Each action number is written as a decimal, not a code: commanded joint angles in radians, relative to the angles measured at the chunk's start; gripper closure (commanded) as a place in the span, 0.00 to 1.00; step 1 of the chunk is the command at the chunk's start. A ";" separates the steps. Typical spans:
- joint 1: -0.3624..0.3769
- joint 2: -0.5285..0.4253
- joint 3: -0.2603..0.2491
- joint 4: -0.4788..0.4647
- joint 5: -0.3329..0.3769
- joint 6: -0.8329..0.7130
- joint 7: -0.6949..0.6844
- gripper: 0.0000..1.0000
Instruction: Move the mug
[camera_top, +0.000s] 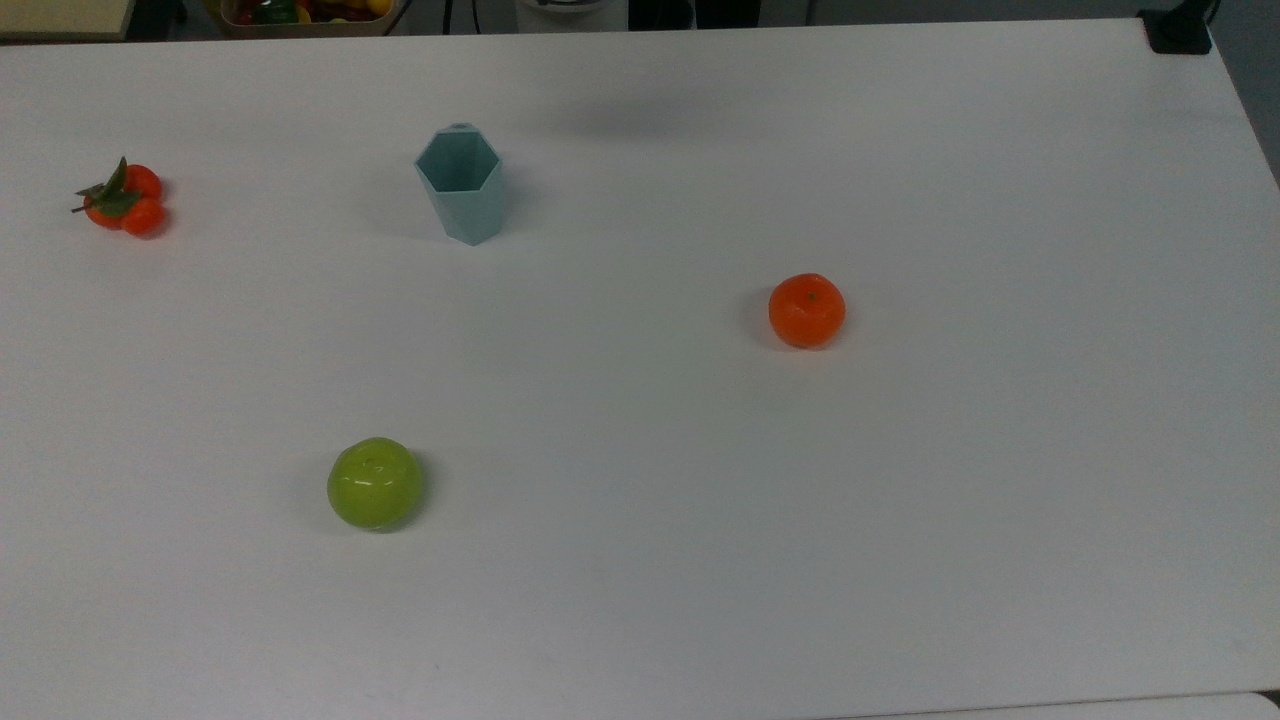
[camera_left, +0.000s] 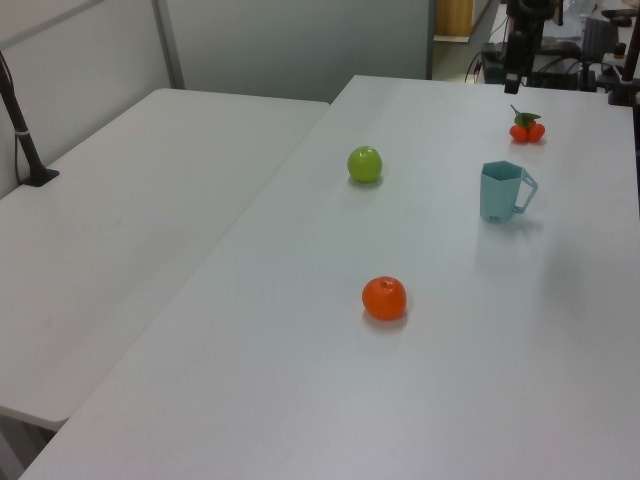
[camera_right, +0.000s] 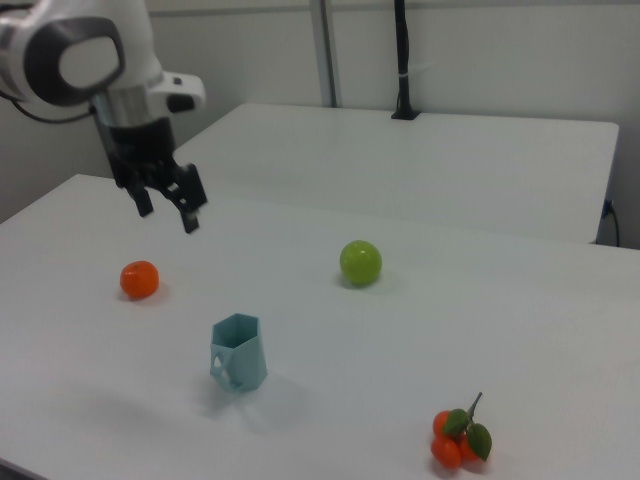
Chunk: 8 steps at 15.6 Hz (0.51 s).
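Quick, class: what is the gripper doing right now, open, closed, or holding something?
Gripper: open, holding nothing, raised above the table; the mug stands free below.

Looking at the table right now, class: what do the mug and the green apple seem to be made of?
The mug: probably matte plastic or glazed ceramic; flat, evenly coloured teal facets with no glare. The green apple: likely glossy plastic or wax, a bright highlight on very smooth skin, though real fruit cannot be ruled out.

Mug stands alone, open table all round

Mug (camera_top: 461, 196) upper left of top view; green apple (camera_top: 375, 483), orange (camera_top: 806, 310), tangerine cluster (camera_top: 122, 198) all well apart.
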<state>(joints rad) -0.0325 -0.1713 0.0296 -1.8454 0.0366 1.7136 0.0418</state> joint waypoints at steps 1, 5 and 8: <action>-0.006 0.036 0.064 0.124 0.016 -0.096 0.151 0.00; -0.026 0.075 0.122 0.181 0.014 -0.123 0.182 0.00; -0.060 0.099 0.156 0.189 0.014 -0.109 0.149 0.00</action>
<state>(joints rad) -0.0510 -0.1131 0.1505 -1.6972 0.0367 1.6191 0.2076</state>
